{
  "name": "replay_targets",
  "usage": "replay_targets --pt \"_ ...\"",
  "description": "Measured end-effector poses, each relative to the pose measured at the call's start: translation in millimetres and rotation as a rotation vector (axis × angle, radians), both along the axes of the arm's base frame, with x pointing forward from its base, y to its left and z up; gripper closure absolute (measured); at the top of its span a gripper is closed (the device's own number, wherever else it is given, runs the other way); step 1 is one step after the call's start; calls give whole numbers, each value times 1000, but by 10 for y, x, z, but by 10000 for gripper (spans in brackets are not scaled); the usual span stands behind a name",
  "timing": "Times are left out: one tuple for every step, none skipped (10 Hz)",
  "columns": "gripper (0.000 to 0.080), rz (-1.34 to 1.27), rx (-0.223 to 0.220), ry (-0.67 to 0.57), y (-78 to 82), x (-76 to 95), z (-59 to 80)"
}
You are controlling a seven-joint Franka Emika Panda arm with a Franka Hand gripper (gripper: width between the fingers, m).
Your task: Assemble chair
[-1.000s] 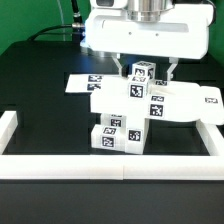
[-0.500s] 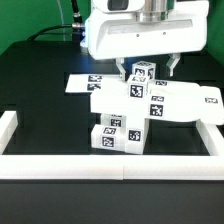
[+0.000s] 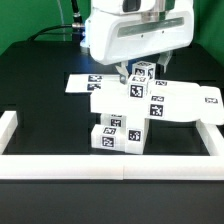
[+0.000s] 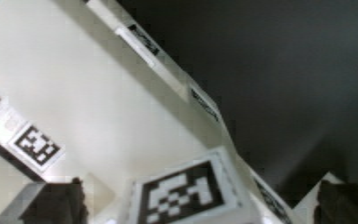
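Note:
The partly built chair (image 3: 125, 110) stands in the middle of the table. Its flat white seat slab (image 3: 178, 103) rests on tagged blocks (image 3: 117, 136), and a small tagged post (image 3: 145, 70) sticks up on top. My gripper (image 3: 142, 72) is lowered over that post, open, with one finger on each side and a gap to it. In the wrist view the post's tag (image 4: 190, 193) lies between the two dark fingertips (image 4: 48, 203), and the slab (image 4: 105, 100) fills the picture beyond it.
The marker board (image 3: 78, 84) lies flat behind the chair at the exterior view's left. White border rails run along the front (image 3: 110, 166), the left (image 3: 8, 126) and the right (image 3: 214, 135) of the black table.
My gripper has turned in place over the top post. The chair parts have not moved.

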State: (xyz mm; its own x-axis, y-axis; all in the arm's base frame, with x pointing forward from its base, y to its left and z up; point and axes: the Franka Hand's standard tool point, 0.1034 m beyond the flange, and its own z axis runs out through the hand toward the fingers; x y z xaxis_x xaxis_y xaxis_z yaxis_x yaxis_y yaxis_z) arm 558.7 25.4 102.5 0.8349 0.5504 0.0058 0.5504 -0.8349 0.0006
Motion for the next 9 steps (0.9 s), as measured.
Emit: replay_targets --pt "177 -3 0 0 -1 -1 -1" --pt "349 -3 0 0 -2 -1 -1" --pt "349 -13 0 0 -4 0 -2" --pt "536 -31 0 0 -6 -1 -2" --pt "531 -31 0 0 -8 -1 -2" --pt "531 -41 1 0 -7 -1 -2" --pt "531 -148 4 1 -9 -1 -3" --pt "531 -248 4 1 -8 -1 -3" --pt "531 -331 5 2 -6 -2 -5"
